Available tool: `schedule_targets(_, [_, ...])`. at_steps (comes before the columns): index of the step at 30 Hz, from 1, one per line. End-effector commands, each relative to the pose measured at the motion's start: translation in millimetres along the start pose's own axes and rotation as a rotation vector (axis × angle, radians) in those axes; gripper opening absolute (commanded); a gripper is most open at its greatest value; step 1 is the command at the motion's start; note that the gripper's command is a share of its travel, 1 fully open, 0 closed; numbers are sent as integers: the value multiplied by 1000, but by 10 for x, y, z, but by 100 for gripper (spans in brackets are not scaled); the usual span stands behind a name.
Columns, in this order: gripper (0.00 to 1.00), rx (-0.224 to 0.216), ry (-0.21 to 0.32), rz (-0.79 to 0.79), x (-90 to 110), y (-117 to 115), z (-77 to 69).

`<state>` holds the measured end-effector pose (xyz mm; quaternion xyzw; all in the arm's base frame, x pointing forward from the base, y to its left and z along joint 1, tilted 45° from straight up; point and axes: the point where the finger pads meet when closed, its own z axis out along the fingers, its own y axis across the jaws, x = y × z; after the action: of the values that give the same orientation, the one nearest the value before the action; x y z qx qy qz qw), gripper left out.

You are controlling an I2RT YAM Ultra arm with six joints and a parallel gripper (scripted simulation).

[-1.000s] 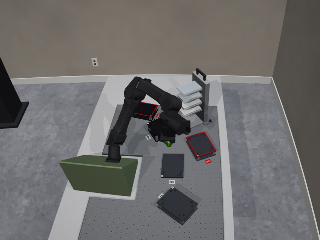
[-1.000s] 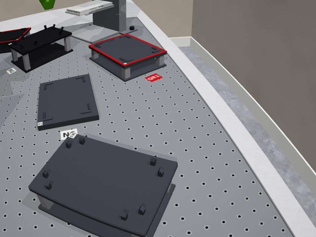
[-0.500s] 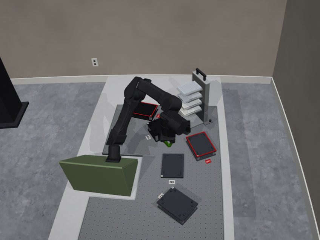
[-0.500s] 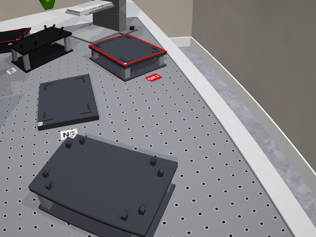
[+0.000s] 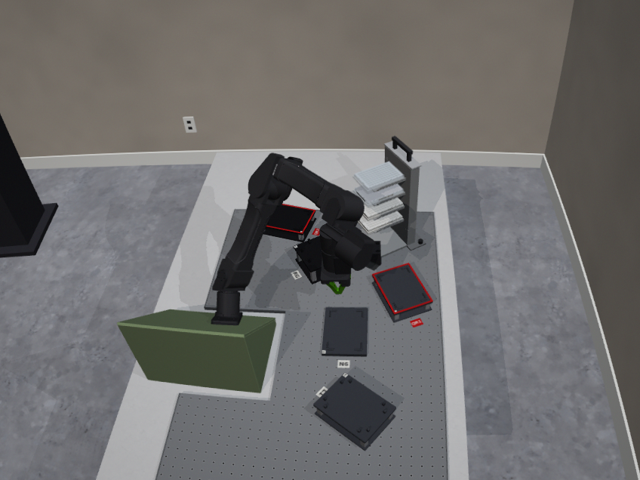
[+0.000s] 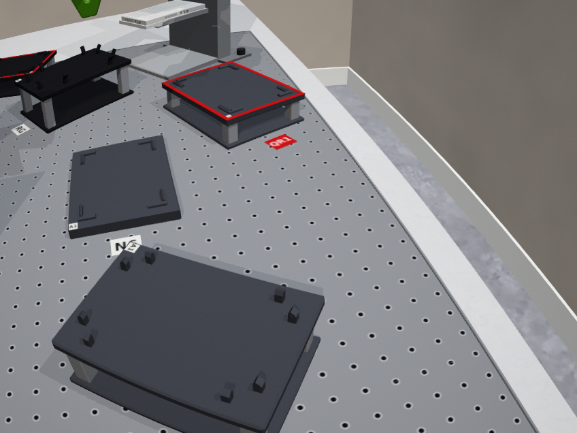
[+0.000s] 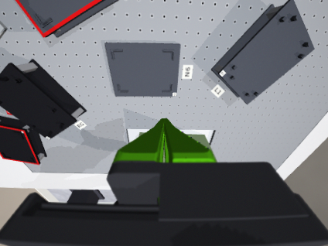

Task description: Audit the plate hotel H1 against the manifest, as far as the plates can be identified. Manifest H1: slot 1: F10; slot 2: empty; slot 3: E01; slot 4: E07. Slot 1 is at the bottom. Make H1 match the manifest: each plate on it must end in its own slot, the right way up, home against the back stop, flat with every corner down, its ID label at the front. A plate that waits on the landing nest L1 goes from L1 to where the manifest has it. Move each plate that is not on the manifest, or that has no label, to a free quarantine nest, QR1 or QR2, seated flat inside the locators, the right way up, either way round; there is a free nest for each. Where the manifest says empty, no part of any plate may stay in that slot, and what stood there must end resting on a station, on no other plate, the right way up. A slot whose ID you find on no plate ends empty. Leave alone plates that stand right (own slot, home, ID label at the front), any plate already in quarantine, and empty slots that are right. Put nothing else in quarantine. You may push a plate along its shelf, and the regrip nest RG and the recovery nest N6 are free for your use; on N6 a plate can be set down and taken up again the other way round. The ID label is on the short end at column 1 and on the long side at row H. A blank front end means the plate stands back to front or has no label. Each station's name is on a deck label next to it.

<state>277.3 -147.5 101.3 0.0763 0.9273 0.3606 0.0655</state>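
My gripper [image 5: 336,287] [image 6: 86,6] [image 7: 164,123] has green fingers. It is shut on nothing and hangs above the deck between the RG nest [image 6: 74,69] [image 7: 35,97] and the red-rimmed QR1 nest [image 5: 401,288] [image 6: 231,88] [image 7: 58,8]. The plate hotel H1 [image 5: 413,201] stands at the back right with several white plates; the top one [image 5: 380,175] is seen from above. The lowest plate [image 6: 162,13] shows small dark label marks that I cannot read. QR1, the flat N6 pad [image 5: 344,330] [image 6: 121,184] [image 7: 143,70] and the raised L1 nest [image 5: 354,410] [image 6: 186,326] [image 7: 263,50] hold no plate.
The red-rimmed QR2 nest [image 5: 289,219] [image 6: 18,65] [image 7: 15,143] lies behind the arm, partly hidden, and looks empty. A green block [image 5: 196,351] carries the arm's base at the front left. The deck's raised white edge [image 6: 419,210] runs along the right.
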Motion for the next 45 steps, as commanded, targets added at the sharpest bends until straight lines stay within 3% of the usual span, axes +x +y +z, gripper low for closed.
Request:
schedule_targets(1, [0,-34,25,37,-74,486,-261])
schedule_targets(9, [0,-34,25,37,-110,672,-263])
schedule_targets(30, [0,-34,25,37,-110,674,-258])
schedule_targets(43, [0,-78,-135,-39,-99,744,-201])
schedule_targets(45, [0,-85,-165,-53,-102,889,-217])
